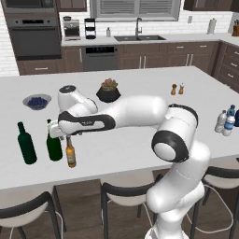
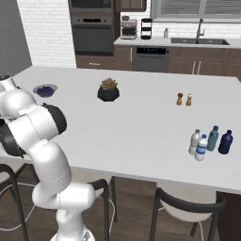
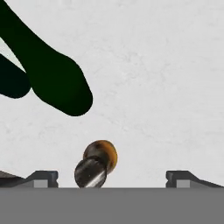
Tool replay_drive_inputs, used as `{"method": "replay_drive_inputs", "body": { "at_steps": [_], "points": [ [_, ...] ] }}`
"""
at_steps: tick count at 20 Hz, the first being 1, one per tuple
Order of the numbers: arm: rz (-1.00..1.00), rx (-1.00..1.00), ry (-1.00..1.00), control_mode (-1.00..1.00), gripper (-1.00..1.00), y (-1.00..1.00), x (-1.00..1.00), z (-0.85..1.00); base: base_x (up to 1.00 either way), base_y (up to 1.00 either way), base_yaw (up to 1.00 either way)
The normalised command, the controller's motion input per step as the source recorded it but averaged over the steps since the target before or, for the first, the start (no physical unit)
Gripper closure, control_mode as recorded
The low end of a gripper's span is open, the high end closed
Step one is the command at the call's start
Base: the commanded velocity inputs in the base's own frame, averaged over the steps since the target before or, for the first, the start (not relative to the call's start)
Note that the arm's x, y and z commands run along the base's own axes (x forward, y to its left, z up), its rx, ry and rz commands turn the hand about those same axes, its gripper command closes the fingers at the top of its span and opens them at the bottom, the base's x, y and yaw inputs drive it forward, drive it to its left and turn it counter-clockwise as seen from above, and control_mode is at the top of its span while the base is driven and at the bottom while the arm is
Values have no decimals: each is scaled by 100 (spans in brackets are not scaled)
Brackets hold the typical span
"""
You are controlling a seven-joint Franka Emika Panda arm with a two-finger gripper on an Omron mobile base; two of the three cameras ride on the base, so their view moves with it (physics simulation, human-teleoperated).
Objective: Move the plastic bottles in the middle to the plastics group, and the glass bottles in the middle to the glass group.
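Where the arm reaches low over the near left part of the counter (image 1: 140, 79), the jaws stand spread wide with nothing between them: in the hand view the two tips sit far apart at the bottom, and the amber bottle (image 3: 97, 162) stands upright between them, touching neither. In the left base view the amber bottle (image 1: 70, 154) stands on the counter directly under the hand (image 1: 65, 132), just right of the nearer green bottle (image 1: 53, 144). The second green bottle (image 1: 26, 142) stands left of that one, a short gap apart. In the hand view the two green bottles (image 3: 52, 74) appear as dark shapes at upper left of the amber bottle. At the far right of the counter, well apart from the amber bottle, four small bottles stand close together: the grey bottle (image 2: 194, 142), the labelled bottle (image 2: 201, 147) just right of it, then the blue-tinted bottle (image 2: 213, 138) and the dark blue bottle (image 2: 225, 142). A plant (image 1: 108, 90), a bowl (image 1: 37, 101) and two shakers (image 1: 177, 88) stand farther back on the counter.
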Motion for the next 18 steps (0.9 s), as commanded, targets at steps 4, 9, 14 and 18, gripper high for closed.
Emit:
{"method": "replay_drive_inputs", "body": {
  "at_steps": [4, 9, 14, 18],
  "points": [
    [0, 0, -12, -100, -100, -45, -9, 42, 0, 0, 0],
    [0, 3, -7, -100, -100, -73, -19, 26, 0, 0, 0],
    [0, 9, -6, -100, -100, -96, -33, 12, 0, 0, 0],
    [0, 10, -8, -100, -100, -100, -52, 0, 0, 0, 0]
  ]
}}
